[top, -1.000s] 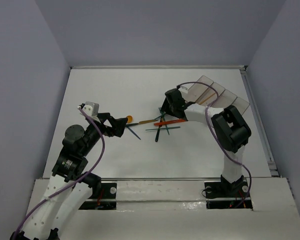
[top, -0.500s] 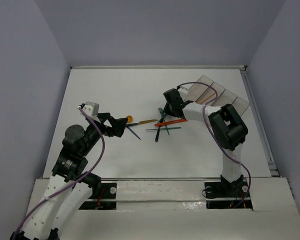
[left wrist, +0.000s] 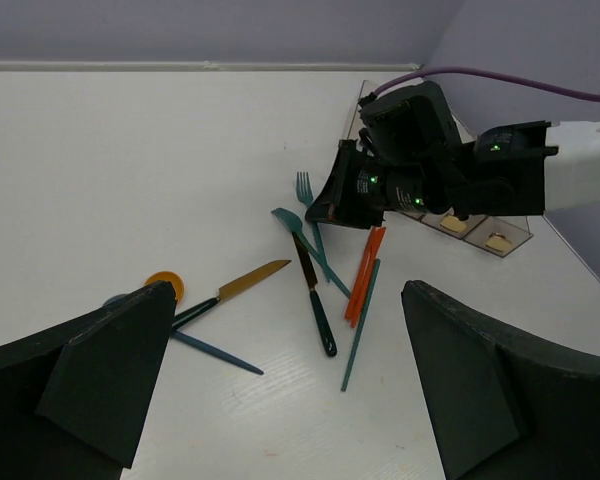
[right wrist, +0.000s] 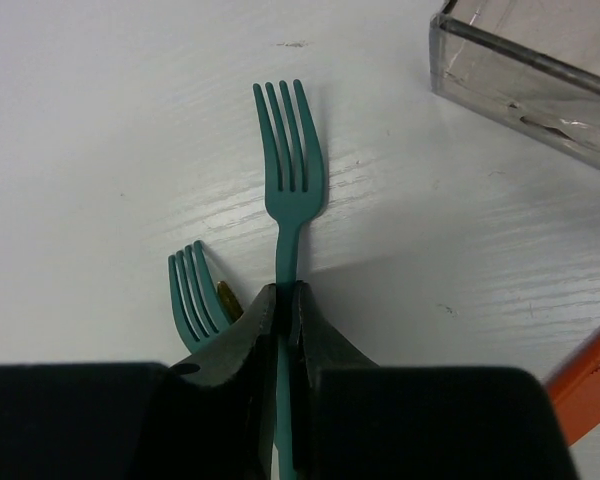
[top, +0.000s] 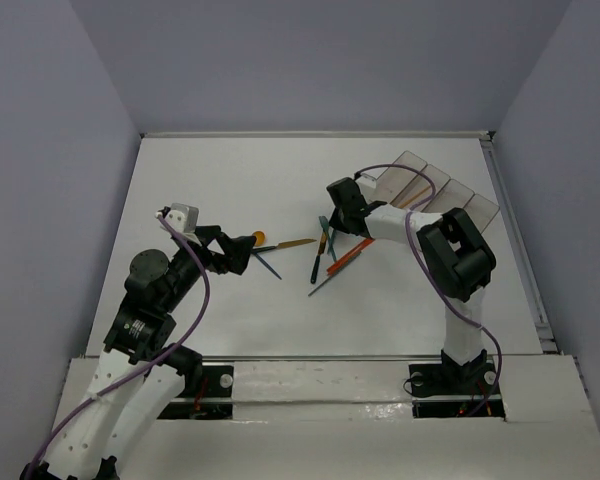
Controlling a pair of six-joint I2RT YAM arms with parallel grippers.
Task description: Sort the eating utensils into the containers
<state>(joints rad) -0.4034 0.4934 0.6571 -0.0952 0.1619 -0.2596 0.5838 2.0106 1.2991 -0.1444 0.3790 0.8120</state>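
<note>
While the left gripper (left wrist: 288, 340) is hanging wide open and empty, the right gripper (right wrist: 285, 300) is pinching a teal fork (right wrist: 290, 165) by its handle, lower centre.

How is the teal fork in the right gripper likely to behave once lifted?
The teal fork looks thin and light, so it should lift easily. The right gripper pinches only its narrow neck, so it may pivot or slip. It probably flexes slightly.

Loose utensils (top: 346, 254) left of the bins (top: 405, 168)
</note>
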